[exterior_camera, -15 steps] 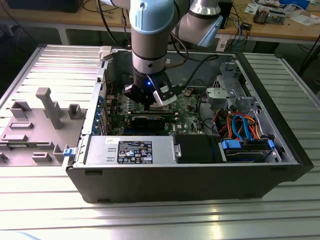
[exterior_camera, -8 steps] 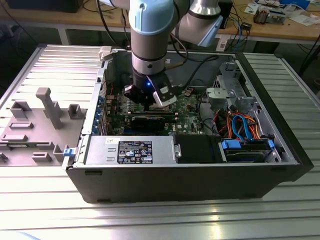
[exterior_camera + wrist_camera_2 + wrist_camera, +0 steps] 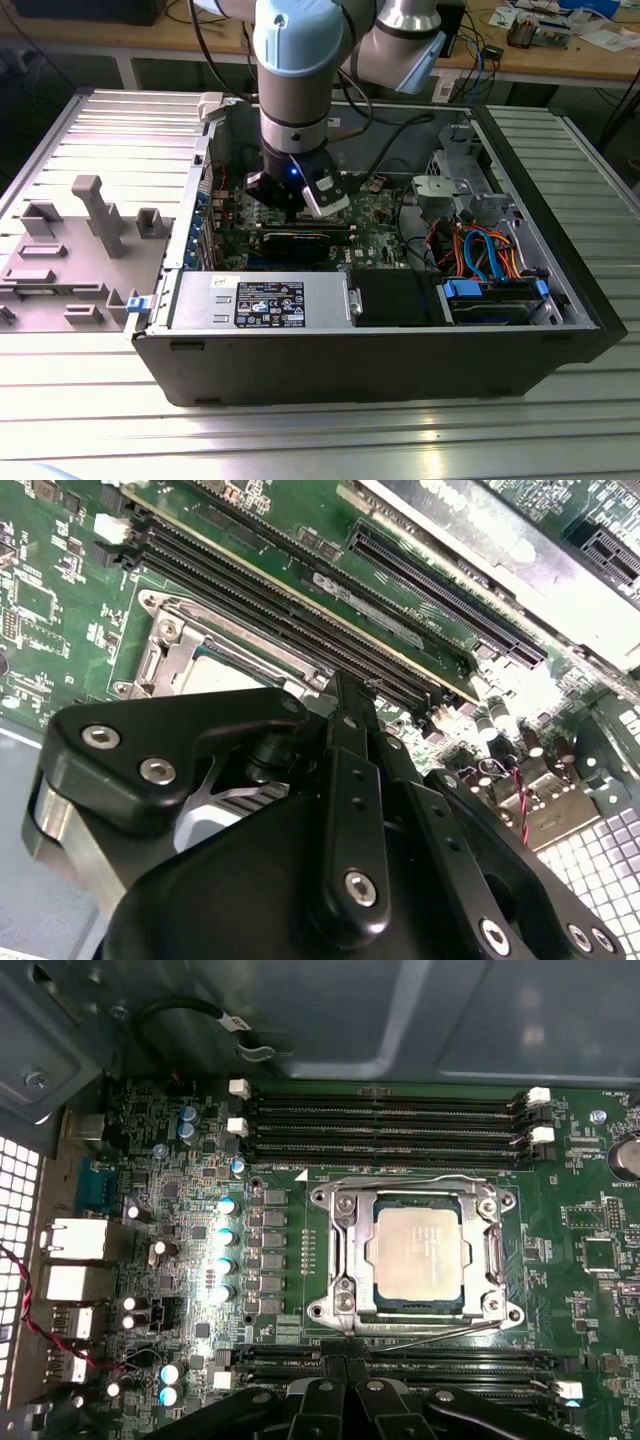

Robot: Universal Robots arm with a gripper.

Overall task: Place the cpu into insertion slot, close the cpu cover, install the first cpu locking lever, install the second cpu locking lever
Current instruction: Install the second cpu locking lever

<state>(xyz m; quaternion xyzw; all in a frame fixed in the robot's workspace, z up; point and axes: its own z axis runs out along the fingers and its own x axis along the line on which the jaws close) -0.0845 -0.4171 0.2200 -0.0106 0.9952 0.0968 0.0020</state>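
The cpu [image 3: 418,1255], a dull silver square, lies flat in the insertion slot [image 3: 320,1310] on the green motherboard. The cpu cover [image 3: 415,1198] lies down around it as a silver frame. Thin wire levers run along two opposite sides of the socket, one [image 3: 400,1178] by the far memory slots and one [image 3: 440,1328] by the near ones. My gripper [image 3: 347,1365] hovers beside the socket over the near memory slots, its black fingers pressed together with nothing between them. In the second wrist view the gripper [image 3: 345,685] hides most of the slot [image 3: 175,645]. The exterior view has the gripper [image 3: 290,208] low inside the computer case.
Long black memory slots [image 3: 390,1120] flank the socket on both sides. Capacitors [image 3: 225,1235] stand beside it. The case holds a power supply [image 3: 265,300] and a drive bay with coloured cables [image 3: 480,260]. A grey fixture plate [image 3: 80,240] lies at the exterior view's left.
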